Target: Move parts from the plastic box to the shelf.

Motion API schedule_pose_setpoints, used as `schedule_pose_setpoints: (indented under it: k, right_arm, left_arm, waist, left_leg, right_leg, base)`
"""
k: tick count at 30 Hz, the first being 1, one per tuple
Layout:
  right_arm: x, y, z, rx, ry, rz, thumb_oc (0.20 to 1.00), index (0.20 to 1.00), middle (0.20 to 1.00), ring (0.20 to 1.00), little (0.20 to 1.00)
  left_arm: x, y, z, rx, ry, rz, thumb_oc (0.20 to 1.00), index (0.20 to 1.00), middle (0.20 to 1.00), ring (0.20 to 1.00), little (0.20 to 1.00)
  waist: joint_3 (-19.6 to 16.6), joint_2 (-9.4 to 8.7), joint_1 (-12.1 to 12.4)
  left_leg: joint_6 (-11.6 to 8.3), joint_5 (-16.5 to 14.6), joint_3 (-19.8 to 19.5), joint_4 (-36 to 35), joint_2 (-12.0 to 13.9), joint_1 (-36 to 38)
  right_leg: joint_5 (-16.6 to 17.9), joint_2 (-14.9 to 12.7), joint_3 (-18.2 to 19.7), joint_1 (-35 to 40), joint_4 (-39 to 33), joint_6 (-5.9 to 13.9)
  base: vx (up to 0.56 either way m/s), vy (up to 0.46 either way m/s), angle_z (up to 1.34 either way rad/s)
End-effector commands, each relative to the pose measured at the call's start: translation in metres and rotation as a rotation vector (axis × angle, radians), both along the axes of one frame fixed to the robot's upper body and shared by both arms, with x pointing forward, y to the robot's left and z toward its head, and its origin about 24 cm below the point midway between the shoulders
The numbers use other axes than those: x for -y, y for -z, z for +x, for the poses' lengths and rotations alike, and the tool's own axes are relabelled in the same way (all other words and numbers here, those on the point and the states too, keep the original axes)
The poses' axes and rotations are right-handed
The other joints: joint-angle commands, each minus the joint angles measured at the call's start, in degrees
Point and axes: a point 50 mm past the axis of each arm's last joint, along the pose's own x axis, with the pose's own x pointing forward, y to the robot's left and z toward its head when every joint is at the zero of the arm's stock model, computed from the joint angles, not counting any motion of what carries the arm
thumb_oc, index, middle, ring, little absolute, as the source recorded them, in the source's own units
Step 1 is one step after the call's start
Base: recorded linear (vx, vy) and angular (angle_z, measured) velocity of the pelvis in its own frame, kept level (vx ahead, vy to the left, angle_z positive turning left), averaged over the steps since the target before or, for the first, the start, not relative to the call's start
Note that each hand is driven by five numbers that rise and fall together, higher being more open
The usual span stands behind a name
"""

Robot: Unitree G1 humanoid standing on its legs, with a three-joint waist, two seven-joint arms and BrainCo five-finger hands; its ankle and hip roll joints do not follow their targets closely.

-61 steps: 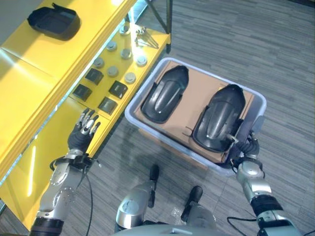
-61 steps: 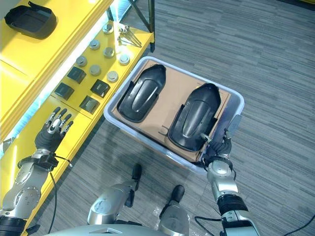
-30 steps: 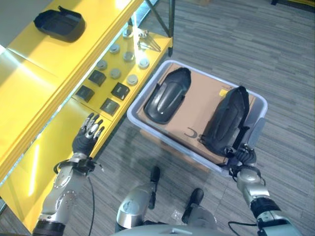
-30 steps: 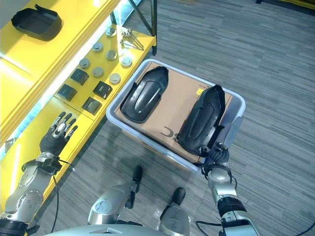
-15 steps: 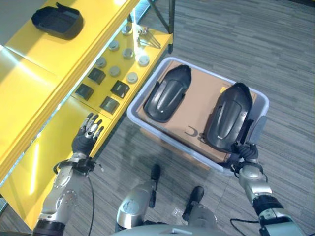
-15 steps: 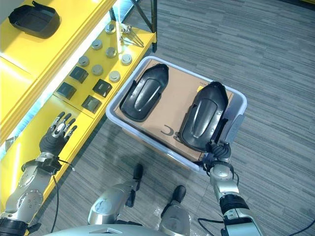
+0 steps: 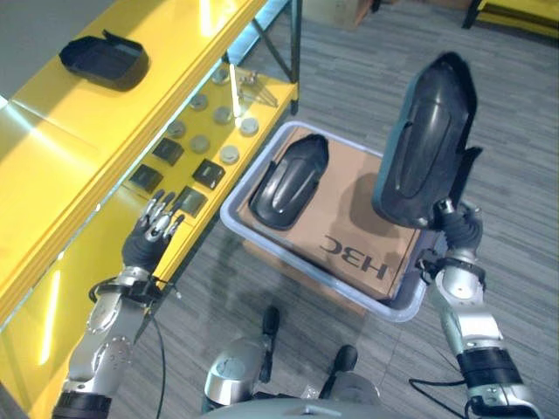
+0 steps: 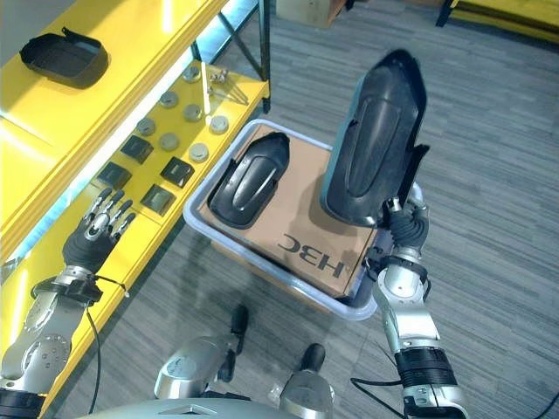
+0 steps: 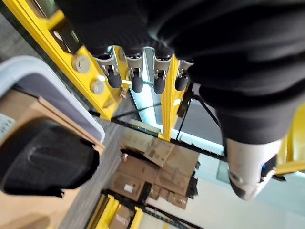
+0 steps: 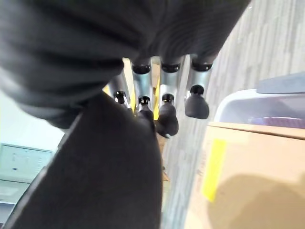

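Observation:
My right hand (image 7: 458, 234) is shut on the lower end of a large black moulded part (image 7: 428, 144) and holds it upright, high above the pale plastic box (image 7: 301, 262). In the right wrist view my fingers (image 10: 164, 114) curl against that black part (image 10: 105, 176). A second black part (image 8: 247, 182) lies on the cardboard sheet (image 7: 349, 236) inside the box. My left hand (image 7: 148, 236) hovers open beside the yellow shelf (image 7: 105, 113), its fingers (image 9: 136, 76) straight. A third black part (image 7: 103, 59) rests on the shelf's top level.
The lower shelf level carries round metal discs (image 7: 210, 140) and square black blocks (image 7: 208, 173). A dark frame leg (image 7: 295, 52) stands at the shelf's end. Cardboard boxes (image 7: 336, 9) sit far off. Grey floor (image 7: 515, 175) lies to the right of the box.
My right hand has raised the black part out of the box and stood it upright, baring the cardboard beneath. The left hand has barely moved. The camera has shifted.

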Motion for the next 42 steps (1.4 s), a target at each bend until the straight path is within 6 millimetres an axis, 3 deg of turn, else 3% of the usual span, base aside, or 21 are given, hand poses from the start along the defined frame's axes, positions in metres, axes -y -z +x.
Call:
schedule_pose_setpoints:
  k: [1,3,6,8,9,11,14,20,24,30,42]
  right_arm:
    - [-0.004,-0.025,0.005,0.113,-0.041,-0.12,0.2,0.2,0.2,0.2,0.2]
    - [-0.009,-0.025,0.005,0.116,-0.056,-0.118,0.2,0.2,0.2,0.2,0.2]
    - [-0.026,-0.024,0.013,0.099,-0.112,-0.147,0.2,0.2,0.2,0.2,0.2]
    - [-0.03,-0.024,0.016,0.095,-0.126,-0.151,0.2,0.2,0.2,0.2,0.2]
    - [-0.038,-0.024,0.021,0.083,-0.158,-0.162,0.2,0.2,0.2,0.2,0.2]
    - [-0.043,-0.023,0.024,0.075,-0.175,-0.16,0.2,0.2,0.2,0.2,0.2]
    - [-0.069,-0.015,0.038,0.03,-0.259,-0.164,0.2,0.2,0.2,0.2,0.2]
    - [-0.094,-0.005,0.047,-0.007,-0.345,-0.139,0.2,0.2,0.2,0.2,0.2]
    - [-0.107,-0.001,0.049,-0.022,-0.392,-0.13,0.2,0.2,0.2,0.2,0.2]
    - [-0.112,-0.001,0.05,-0.025,-0.412,-0.119,0.2,0.2,0.2,0.2,0.2]
    - [-0.135,-0.003,0.055,-0.025,-0.499,-0.096,0.2,0.2,0.2,0.2,0.2]
  left_arm:
    - [0.008,-0.015,0.002,0.081,0.075,0.061,1.0,1.0,1.0,1.0,1.0]
    - [0.017,-0.017,0.007,0.096,0.116,0.064,1.0,1.0,1.0,1.0,1.0]
    - [0.046,-0.026,0.025,0.102,0.214,0.059,1.0,1.0,1.0,1.0,1.0]
    - [0.052,-0.027,0.029,0.099,0.216,0.06,1.0,1.0,1.0,1.0,1.0]
    - [0.065,-0.03,0.038,0.078,0.24,0.039,1.0,1.0,1.0,1.0,1.0]
    - [0.073,-0.029,0.042,0.042,0.267,0.021,1.0,1.0,1.0,1.0,1.0]
    - [0.117,-0.023,0.062,-0.092,0.369,-0.112,1.0,1.0,1.0,1.0,1.0]
    - [0.151,-0.014,0.072,-0.186,0.422,-0.104,1.0,1.0,1.0,1.0,1.0]
    - [0.161,-0.008,0.076,-0.2,0.388,-0.021,1.0,1.0,1.0,1.0,1.0]
    - [0.157,-0.002,0.083,-0.188,0.318,0.098,1.0,1.0,1.0,1.0,1.0]
    - [0.174,0.009,0.082,-0.291,0.349,0.023,1.0,1.0,1.0,1.0,1.0]
  waist:
    - [-6.5,-2.84,-0.3]
    - [-7.6,-3.27,-0.6]
    - [-10.0,-4.08,-1.7]
    - [-10.4,-4.18,-1.9]
    - [-11.3,-4.42,-2.5]
    - [-11.7,-4.53,-2.8]
    - [-14.4,-5.0,-4.7]
    - [-16.4,-5.39,-6.4]
    - [-17.3,-5.58,-7.4]
    - [-18.0,-5.78,-8.0]
    - [-18.4,-5.86,-8.3]
  left_leg:
    - [-1.45,-7.1,3.0,6.8,5.0,-2.2]
    - [-1.54,-7.2,3.4,6.3,5.2,-1.0]
    - [-1.67,-7.5,4.3,5.6,5.7,1.0]
    - [-1.68,-7.5,4.5,5.4,5.8,1.4]
    - [-1.68,-7.5,4.7,5.1,6.0,2.0]
    - [-1.71,-7.5,5.0,4.8,6.1,2.4]
    - [-1.8,-7.2,6.4,3.5,6.5,4.1]
    - [-1.93,-7.3,7.7,3.7,6.9,4.5]
    - [-1.98,-7.5,8.7,4.0,7.4,4.5]
    - [-2.01,-7.8,9.2,3.9,7.5,4.7]
    - [-1.88,-7.9,9.5,3.8,7.4,5.1]
  right_leg:
    - [1.5,-2.2,1.7,-4.3,0.2,2.08]
    - [1.5,-1.8,1.8,-3.5,-0.3,2.05]
    - [1.6,-1.1,2.6,-2.1,-1.5,1.98]
    - [1.6,-1.0,2.9,-1.9,-1.6,1.95]
    - [1.6,-0.7,3.4,-1.6,-1.9,1.88]
    - [1.6,-0.6,3.7,-1.4,-2.1,1.9]
    - [1.9,0.1,5.2,-0.8,-3.2,1.85]
    - [1.9,0.8,6.8,-1.1,-3.5,1.61]
    - [1.7,1.3,7.9,-1.7,-3.4,1.33]
    - [1.4,1.7,8.6,-1.9,-3.5,1.16]
    - [1.6,2.0,8.9,-1.9,-3.6,1.01]
  base:
    - [0.05,-0.055,-0.07]
    - [0.04,-0.055,-0.05]
    - [0.01,-0.067,-0.06]
    - [0.0,-0.044,-0.11]
    - [0.01,-0.055,-0.17]
    - [0.01,-0.043,-0.16]
    - [0.03,-0.061,-0.27]
    - [0.0,-0.042,-0.16]
    - [0.0,-0.048,-0.13]
    - [0.0,-0.024,-0.08]
    - [0.01,-0.006,-0.03]
